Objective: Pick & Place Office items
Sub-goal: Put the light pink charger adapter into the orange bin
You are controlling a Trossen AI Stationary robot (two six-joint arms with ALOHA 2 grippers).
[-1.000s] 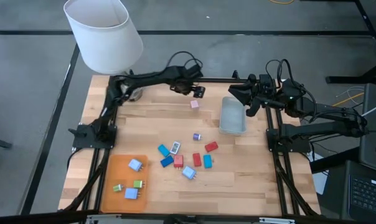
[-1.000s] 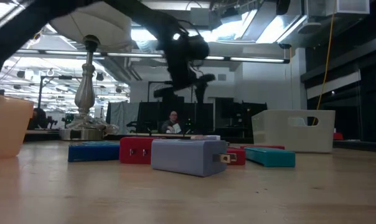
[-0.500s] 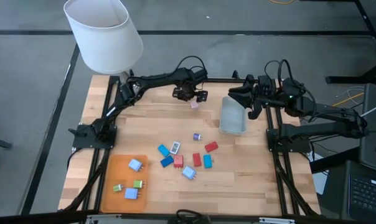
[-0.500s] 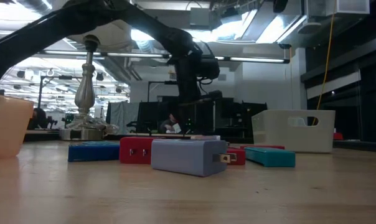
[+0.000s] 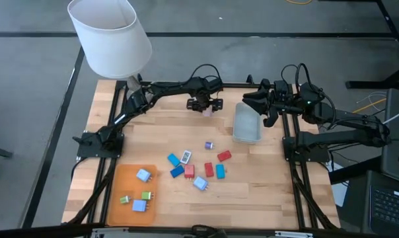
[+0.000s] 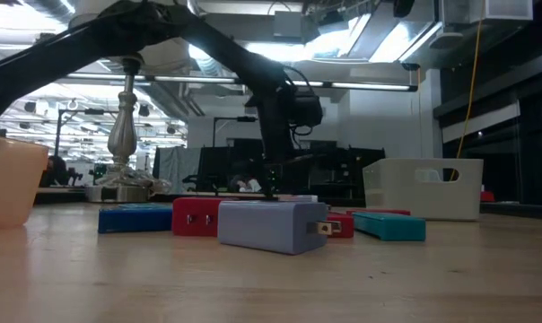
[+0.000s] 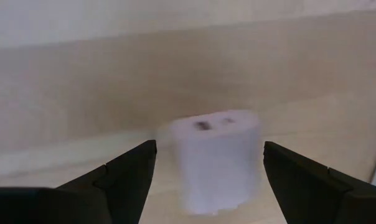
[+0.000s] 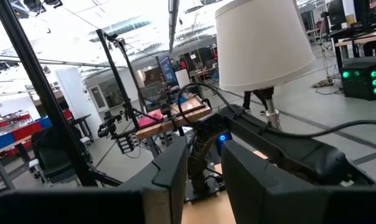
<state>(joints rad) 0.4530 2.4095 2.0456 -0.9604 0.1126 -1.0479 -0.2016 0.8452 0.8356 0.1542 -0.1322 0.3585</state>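
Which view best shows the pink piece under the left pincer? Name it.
The left wrist view: the pink piece fills the frame between the open left pincer. The high view shows it only as a speck under the arm; the low and right wrist views don't show it clearly.

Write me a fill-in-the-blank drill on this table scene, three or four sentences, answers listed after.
1. The left gripper hangs over a lone ____ piece near the table's far edge.
2. Its fingers stand ____ on either side of that piece.
3. The orange tray holds ____ pieces.
4. The right gripper waits beside the grey-blue ____.

Answers: pink; open; four; bin
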